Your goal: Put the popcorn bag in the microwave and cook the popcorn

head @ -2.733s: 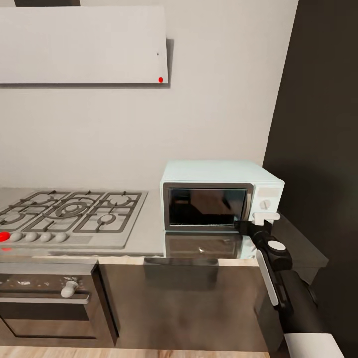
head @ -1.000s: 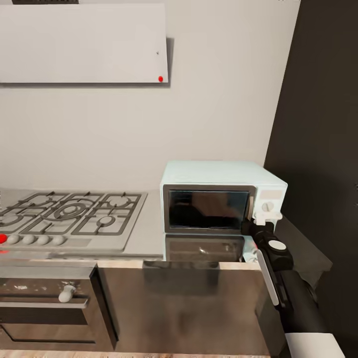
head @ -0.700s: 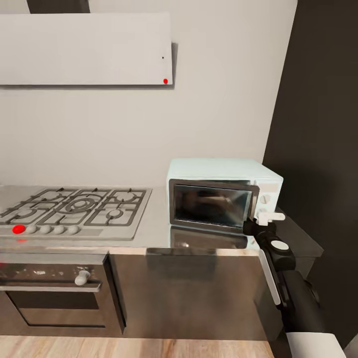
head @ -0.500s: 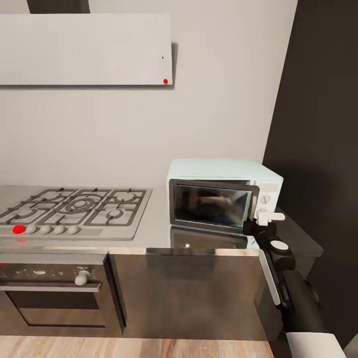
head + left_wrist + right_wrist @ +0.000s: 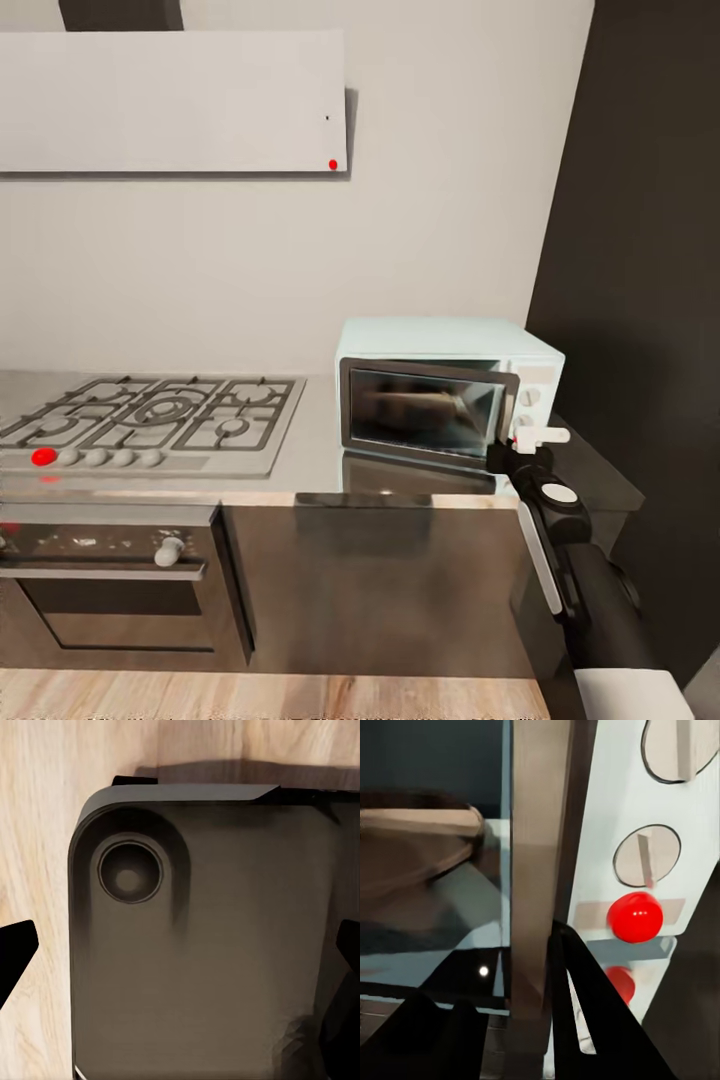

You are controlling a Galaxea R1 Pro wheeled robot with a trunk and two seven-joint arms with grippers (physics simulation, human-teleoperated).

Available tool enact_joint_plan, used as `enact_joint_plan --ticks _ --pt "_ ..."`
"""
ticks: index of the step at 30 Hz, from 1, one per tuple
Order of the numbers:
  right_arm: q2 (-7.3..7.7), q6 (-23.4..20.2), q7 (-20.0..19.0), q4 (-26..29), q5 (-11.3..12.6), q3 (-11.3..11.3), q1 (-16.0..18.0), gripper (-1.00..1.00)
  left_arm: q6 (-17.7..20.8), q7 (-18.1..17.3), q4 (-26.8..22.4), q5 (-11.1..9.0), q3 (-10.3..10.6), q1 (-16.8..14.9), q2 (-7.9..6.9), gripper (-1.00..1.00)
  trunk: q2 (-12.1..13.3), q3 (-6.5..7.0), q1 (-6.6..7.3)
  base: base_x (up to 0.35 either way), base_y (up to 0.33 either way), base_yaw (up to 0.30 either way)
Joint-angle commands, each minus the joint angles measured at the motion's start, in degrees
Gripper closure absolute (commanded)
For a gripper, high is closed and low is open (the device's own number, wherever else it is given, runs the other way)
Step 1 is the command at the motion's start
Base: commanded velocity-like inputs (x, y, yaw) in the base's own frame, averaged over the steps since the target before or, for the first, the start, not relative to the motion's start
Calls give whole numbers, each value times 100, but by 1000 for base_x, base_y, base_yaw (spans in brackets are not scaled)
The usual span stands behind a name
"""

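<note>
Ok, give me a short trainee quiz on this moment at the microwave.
1. Which appliance lies left of the microwave on the countertop?
2. True or false: the popcorn bag stands on top of the microwave.
3. At which part of the microwave is the right gripper? A) the knob side B) the side near the wall hood C) the top

Key: 1. the gas hob. 2. False. 3. A.
</note>
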State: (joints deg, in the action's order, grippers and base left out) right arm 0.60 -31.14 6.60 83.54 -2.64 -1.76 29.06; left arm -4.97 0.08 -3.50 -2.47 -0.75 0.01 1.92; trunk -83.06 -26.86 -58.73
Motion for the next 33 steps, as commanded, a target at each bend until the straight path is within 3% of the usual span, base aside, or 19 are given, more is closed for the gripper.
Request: enact_joint_plan --ticks 1,19,33 --pt "0 -14 -9 -13 168 69 1 100 -13 1 -2 -26 -4 -1 1 -100 -2 -7 1 -76 0 0" --pt "0 -14 -9 -14 168 71 -1 100 -13 0 -2 -26 -4 -1 3 -100 -2 -7 1 -77 1 0" --pt "2 -19 -9 -14 168 71 1 100 -13 0 -2 -26 -4 -1 10 -100 -2 -7 1 -114 98 0"
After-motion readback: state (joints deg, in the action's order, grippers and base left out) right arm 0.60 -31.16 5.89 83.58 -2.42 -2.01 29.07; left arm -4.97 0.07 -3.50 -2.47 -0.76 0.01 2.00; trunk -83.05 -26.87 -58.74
